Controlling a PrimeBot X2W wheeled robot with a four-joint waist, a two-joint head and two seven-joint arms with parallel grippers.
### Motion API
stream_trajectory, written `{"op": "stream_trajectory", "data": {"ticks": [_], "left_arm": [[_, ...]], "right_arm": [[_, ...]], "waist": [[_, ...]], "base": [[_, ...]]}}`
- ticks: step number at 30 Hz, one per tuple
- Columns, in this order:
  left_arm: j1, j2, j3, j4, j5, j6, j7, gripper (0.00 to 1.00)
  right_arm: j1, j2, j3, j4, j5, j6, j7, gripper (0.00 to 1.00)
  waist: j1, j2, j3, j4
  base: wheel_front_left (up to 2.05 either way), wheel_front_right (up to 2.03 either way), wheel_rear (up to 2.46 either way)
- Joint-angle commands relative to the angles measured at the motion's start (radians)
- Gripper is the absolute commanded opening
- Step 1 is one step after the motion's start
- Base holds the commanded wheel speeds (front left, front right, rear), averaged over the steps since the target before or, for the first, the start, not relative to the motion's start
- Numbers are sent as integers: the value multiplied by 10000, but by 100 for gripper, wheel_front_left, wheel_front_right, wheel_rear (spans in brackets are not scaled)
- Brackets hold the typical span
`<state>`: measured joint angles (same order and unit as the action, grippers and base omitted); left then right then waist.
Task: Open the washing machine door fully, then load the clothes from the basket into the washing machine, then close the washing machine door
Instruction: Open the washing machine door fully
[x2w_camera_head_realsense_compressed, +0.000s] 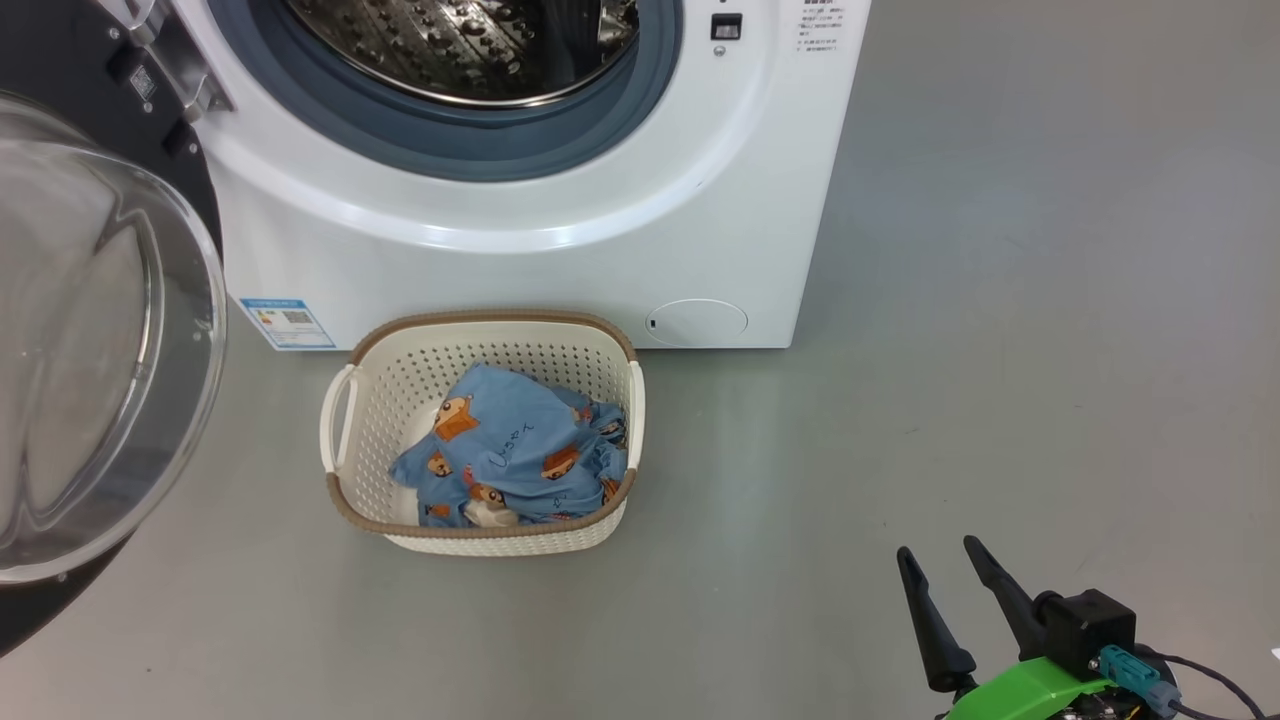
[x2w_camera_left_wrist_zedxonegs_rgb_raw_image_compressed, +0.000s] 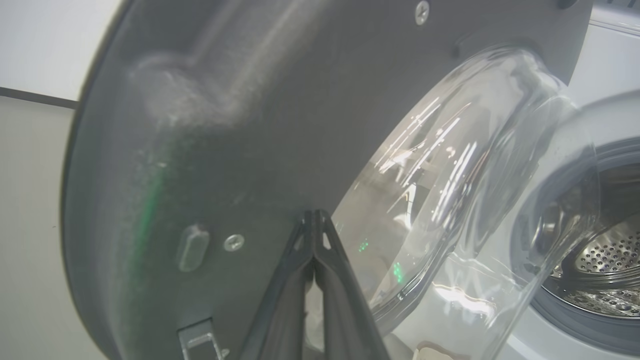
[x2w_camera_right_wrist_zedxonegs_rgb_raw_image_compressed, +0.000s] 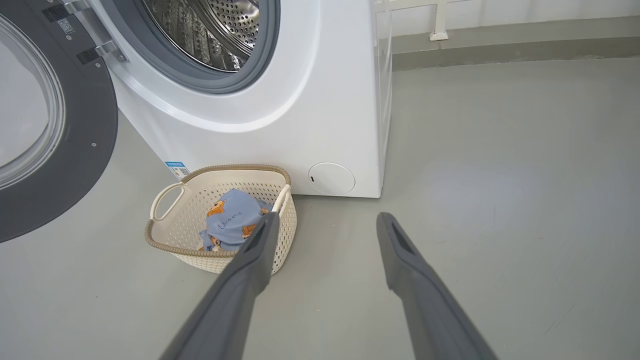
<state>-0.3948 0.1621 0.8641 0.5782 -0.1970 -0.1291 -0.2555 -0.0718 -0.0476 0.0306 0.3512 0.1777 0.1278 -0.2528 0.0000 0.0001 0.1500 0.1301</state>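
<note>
The washing machine stands at the far side of the grey floor, its steel drum exposed inside the grey rubber ring. The washing machine door hangs swung out on the left, its clear glass bowl bulging toward the near side. The basket sits on the floor just in front of the machine, below the opening. The clothes lie bunched inside it, toward its right half. The left gripper has its fingers pressed together, tips close against the door's dark inner face beside the glass; whether they touch it I cannot tell. The right gripper hovers near right, well apart from the basket, fingers spread wide
</note>
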Motion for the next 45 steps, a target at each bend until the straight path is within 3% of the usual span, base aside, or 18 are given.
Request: {"op": "stream_trajectory", "data": {"ticks": [1,9,26,27,29,30,45], "left_arm": [[-212,664,147,-287,76,-5,-63,0],[367,470,-1031,-979,-193,-13,-63,0],[2082,-699,-3226,-3396,-207,-14,-63,0],[2199,-768,-3341,-3553,-196,-14,-63,13],[2429,-879,-3580,-3872,-165,-15,-63,56],[2562,-911,-3759,-4015,-89,-15,-63,98],[3916,-1097,-5518,-4895,74,-15,-63,100]], "right_arm": [[-324,-26,287,-170,-5,29,-90,100],[-325,-26,306,-115,139,29,-90,100],[-162,-26,277,-48,277,29,-90,100],[-157,-26,275,-46,279,29,-90,100],[-154,-26,278,-50,289,29,-90,100],[-148,-26,289,-61,294,29,-90,100],[-65,-26,272,-631,111,29,-90,100]], "waist": [[0,-1,-17,18],[0,-1,-192,82],[0,-1,-614,89],[0,-1,-634,75],[0,-1,-667,40],[0,-1,-685,17],[0,-1,-876,-598]], "base": [[0,0,0],[0,0,0],[0,0,0],[0,0,0],[0,0,0],[0,0,0],[0,0,0]]}}
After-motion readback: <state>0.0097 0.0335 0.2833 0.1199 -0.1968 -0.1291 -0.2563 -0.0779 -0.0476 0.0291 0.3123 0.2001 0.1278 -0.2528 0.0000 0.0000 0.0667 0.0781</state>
